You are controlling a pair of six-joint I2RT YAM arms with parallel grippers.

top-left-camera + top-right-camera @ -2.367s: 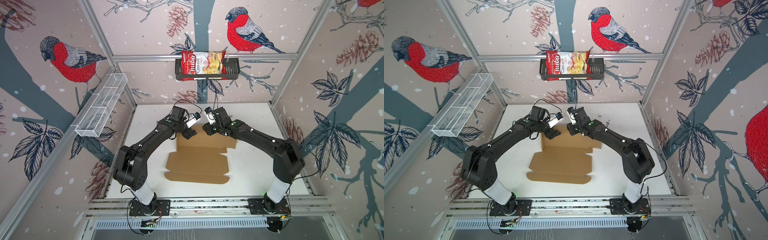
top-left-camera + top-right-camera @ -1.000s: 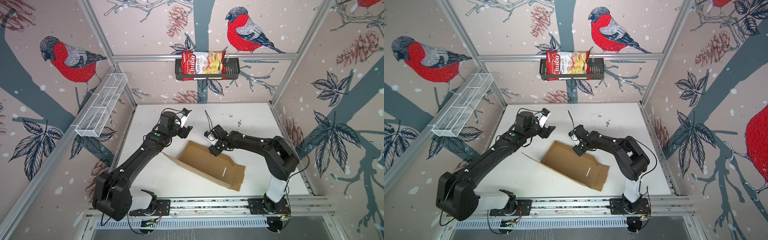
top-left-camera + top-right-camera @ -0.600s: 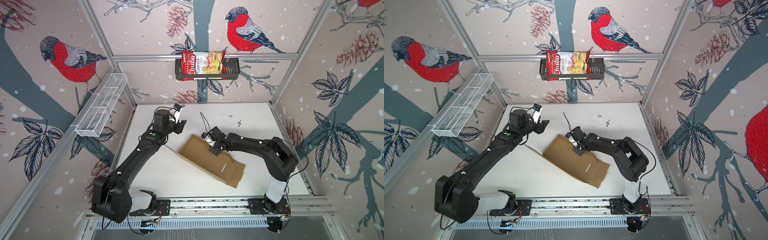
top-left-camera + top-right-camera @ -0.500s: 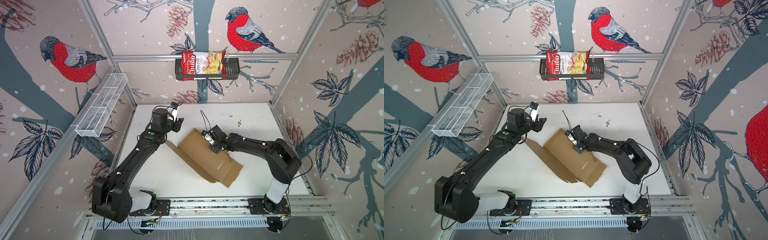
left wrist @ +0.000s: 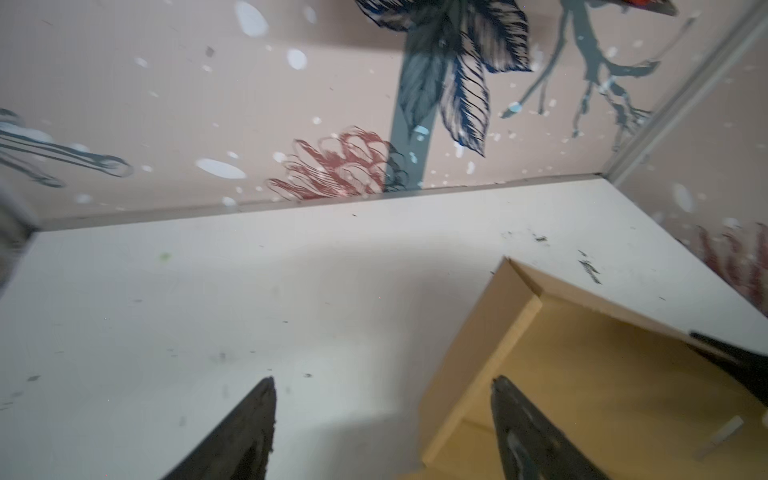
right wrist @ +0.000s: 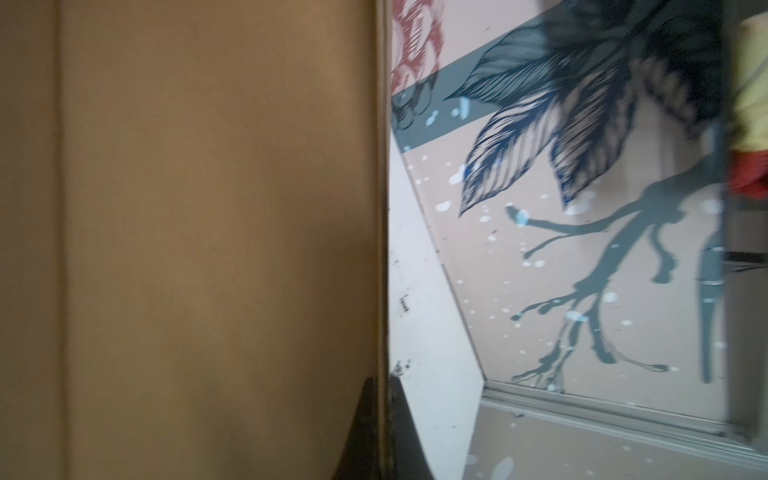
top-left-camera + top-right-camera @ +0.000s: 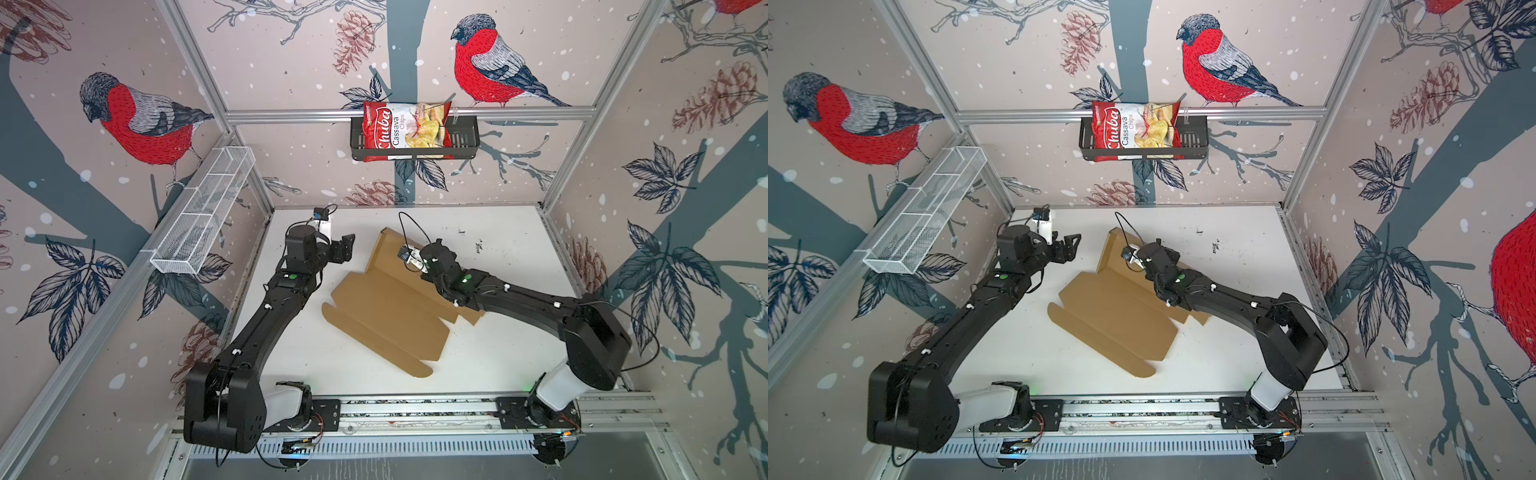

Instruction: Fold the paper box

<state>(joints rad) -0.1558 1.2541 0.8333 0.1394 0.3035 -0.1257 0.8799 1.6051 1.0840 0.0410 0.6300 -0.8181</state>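
Paper box point(image 7: 386, 307) has opened flatter; right gripper point(image 6: 383, 386) pinches its raised flap, left gripper point(image 7: 347, 247) gaping beside.

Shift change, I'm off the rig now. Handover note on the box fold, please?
Left end effector: open, empty, clear of the box.
Right end effector: shut on the edge of the box's far panel, holding it raised.
The rest of the box lies flat and skewed in the middle of the table.
Done: one panel up. Left: remaining walls, flaps, closing.
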